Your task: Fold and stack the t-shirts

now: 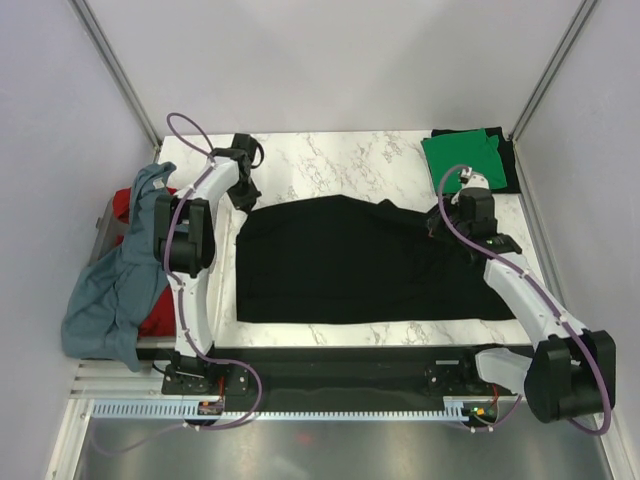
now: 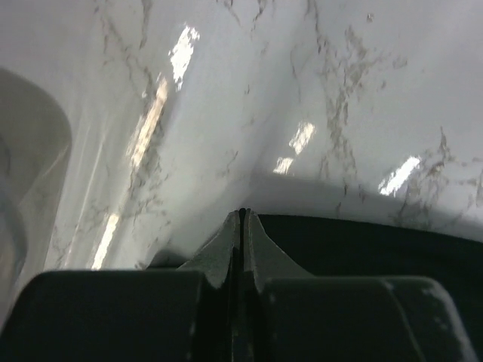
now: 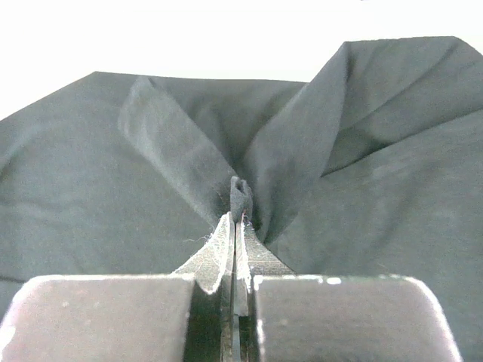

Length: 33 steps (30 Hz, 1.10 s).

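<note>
A black t-shirt (image 1: 360,262) lies spread flat across the middle of the marble table (image 1: 330,160). My left gripper (image 1: 243,200) is at the shirt's far left corner. In the left wrist view its jaws (image 2: 243,213) are pressed together at the black cloth's edge (image 2: 377,241), with a dark strip between the pads. My right gripper (image 1: 438,222) is shut on the shirt's far right part. In the right wrist view a small fold of black cloth (image 3: 240,192) sticks out above the fingertips (image 3: 238,220), and creases fan out from it.
A folded green t-shirt (image 1: 462,155) lies at the table's back right corner on something black. Off the left edge, a grey-blue t-shirt (image 1: 115,285) and a red one (image 1: 125,207) hang over a grey bin (image 1: 103,230). White walls enclose the table.
</note>
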### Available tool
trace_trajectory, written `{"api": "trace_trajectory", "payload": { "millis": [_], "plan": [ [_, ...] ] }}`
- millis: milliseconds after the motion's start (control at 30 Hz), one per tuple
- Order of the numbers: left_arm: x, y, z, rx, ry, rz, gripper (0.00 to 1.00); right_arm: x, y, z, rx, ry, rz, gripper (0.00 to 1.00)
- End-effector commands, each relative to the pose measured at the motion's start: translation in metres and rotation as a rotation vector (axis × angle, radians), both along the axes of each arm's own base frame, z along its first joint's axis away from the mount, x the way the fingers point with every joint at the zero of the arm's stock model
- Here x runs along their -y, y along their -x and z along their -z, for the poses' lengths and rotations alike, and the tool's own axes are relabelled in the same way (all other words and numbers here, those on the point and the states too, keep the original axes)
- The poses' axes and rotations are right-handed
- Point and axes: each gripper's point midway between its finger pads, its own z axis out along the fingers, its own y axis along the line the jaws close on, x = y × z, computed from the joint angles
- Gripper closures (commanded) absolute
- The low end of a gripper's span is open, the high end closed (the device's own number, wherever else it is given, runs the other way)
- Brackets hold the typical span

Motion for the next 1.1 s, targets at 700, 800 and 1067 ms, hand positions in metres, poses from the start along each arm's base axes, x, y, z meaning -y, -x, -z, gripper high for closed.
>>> {"api": "trace_trajectory", "payload": {
  "millis": [700,800,1067],
  "plan": [
    [-0.005,0.043,-0.089,0.193,-0.092,0.124,0.98,0.083,0.053,-0.034,0.087,0.105,0.309,1.00],
    [-0.002,0.049,-0.091,0.200,-0.131,0.143,0.98,0.084,0.059,-0.034,0.085,0.097,0.318,1.00],
    [0.001,0.079,-0.098,0.264,-0.196,0.131,0.98,0.089,0.077,-0.047,0.125,0.084,0.357,1.00]
  ]
}}
